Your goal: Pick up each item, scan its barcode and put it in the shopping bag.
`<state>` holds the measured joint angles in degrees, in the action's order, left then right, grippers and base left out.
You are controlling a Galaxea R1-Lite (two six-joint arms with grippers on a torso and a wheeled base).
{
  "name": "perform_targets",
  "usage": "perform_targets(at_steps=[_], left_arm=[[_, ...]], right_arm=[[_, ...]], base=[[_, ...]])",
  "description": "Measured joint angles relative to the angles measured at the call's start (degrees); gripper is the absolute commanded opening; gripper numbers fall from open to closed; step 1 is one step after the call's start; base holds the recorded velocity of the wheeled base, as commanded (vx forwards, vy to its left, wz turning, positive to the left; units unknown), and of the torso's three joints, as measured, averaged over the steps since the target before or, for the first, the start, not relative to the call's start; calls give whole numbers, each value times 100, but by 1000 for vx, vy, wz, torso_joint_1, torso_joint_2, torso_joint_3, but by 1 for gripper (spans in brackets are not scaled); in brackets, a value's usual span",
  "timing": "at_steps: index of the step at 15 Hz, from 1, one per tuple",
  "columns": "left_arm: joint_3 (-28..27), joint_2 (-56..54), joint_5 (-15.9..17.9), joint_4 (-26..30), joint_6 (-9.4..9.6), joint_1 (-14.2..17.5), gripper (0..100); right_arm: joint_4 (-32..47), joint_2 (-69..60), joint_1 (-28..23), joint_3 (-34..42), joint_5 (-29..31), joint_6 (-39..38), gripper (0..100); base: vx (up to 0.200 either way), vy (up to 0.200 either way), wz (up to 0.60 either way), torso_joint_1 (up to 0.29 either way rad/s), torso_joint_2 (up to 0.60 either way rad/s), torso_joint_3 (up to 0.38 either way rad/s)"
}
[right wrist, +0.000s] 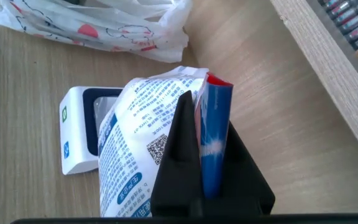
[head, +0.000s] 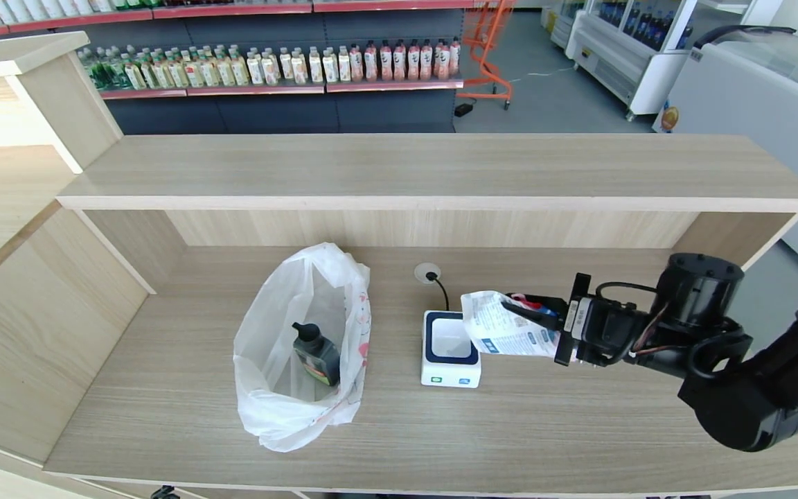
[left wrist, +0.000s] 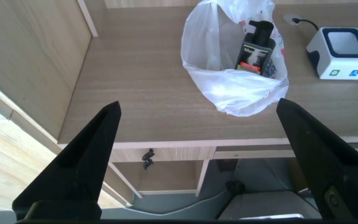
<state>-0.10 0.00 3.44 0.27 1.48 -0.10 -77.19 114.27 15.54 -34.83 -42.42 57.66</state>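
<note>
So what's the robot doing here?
It's working a shop checkout. Its right claw is shut on a white and blue packet, held partly over the scanner on the wooden counter. A dark bottle is already inside the white shopping bag beside the scanner. The left claw hangs open and empty near the counter's front edge.

Right tool [head: 520,312] clamps a packet [head: 499,334]; left tool [left wrist: 199,109] gapes wide.
</note>
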Motion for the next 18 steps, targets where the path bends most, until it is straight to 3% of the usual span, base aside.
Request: perform_targets(at_steps=[5,7,11,18], left_arm=[[0,0,0,0,2,0,100],[0,0,0,-2,0,0,100],[0,0,0,0,0,0,100],[0,0,0,-2,2,0,100]], right_arm=[[-941,728,72,-447,-594,-352,0],[-1012,1001,101,-666,-1143,-438,0],[-1020,1351,112,-1001,-1547,-443,0],[-1284,1751,85,-1309,-1642,-443,0]], base=[[0,0,0,0,0,0],[0,0,0,0,0,0],[0,0,0,0,0,0],[0,0,0,0,0,0]])
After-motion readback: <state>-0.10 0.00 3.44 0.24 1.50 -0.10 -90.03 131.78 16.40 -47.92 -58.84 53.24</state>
